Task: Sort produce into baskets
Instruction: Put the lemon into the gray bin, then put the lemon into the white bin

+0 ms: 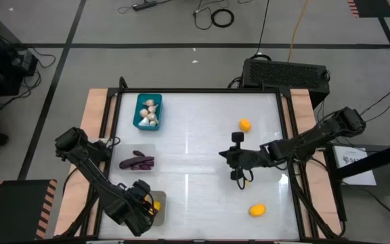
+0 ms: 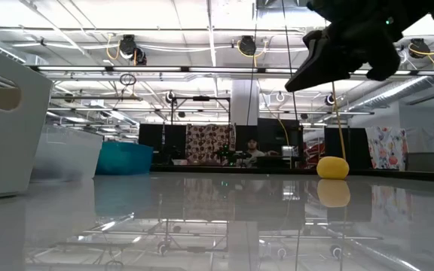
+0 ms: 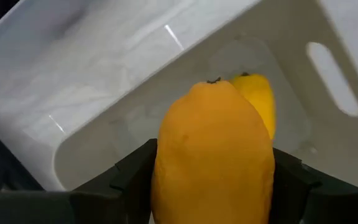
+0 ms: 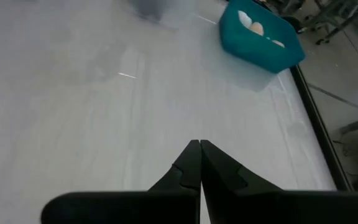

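Observation:
My left gripper [image 1: 142, 205] hangs over a pale translucent basket [image 3: 104, 81] at the table's near left corner, shut on an orange-yellow lemon [image 3: 213, 155]. A second lemon [image 3: 258, 102] lies on that basket's floor. My right gripper [image 4: 199, 155] is shut on nothing above the middle of the table [image 1: 235, 161]. Two more lemons [image 1: 245, 125] [image 1: 256, 210] lie on the table's right half. The teal basket [image 1: 149, 112] at the far left holds garlic bulbs [image 1: 149, 116]. Another pale basket [image 1: 149, 150] holds dark eggplants [image 1: 137, 163]. My left gripper pinches the lemon by its two long sides [image 3: 166, 171] between its two fingers [image 3: 132, 174]. The fingers come from above and point down, with the lemon's stem end pointing down too. The lemon hangs clear above the basket floor.
A black box with cables [image 1: 284, 71] stands beyond the table's far right edge. The middle of the table between the baskets and the right-hand lemons is bare white surface [image 1: 188, 135]. In the low view the near basket [image 2: 6, 128] rises tall at the left.

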Robot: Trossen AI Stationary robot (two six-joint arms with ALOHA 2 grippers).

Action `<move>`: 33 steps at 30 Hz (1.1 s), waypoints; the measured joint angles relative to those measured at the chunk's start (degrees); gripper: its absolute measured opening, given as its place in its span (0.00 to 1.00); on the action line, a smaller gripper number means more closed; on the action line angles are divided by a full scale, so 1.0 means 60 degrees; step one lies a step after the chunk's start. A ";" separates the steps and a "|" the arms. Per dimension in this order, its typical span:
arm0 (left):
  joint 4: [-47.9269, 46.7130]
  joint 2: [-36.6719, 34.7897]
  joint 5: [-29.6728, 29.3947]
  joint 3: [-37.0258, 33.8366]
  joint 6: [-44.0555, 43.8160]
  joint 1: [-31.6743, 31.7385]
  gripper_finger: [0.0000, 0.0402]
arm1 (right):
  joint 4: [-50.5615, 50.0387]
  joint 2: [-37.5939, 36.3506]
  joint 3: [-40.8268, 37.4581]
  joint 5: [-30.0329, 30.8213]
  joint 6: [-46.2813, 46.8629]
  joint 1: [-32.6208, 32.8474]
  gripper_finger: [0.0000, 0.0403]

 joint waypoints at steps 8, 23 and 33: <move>0.0451 0.0000 0.0149 -0.0599 -0.0383 0.0002 0.57 | 0.0104 0.0006 0.0000 0.0001 -0.0040 -0.0680 0.00; 0.0761 -0.0004 0.0193 -0.0844 -0.0236 0.0002 0.79 | 0.1023 -0.0007 0.0000 -0.0449 -0.0703 -0.1765 0.00; 0.1693 -0.0004 -0.3023 -0.0844 0.1887 0.0487 0.79 | -0.1067 -0.1855 0.0004 -0.0699 0.1138 -0.4397 0.00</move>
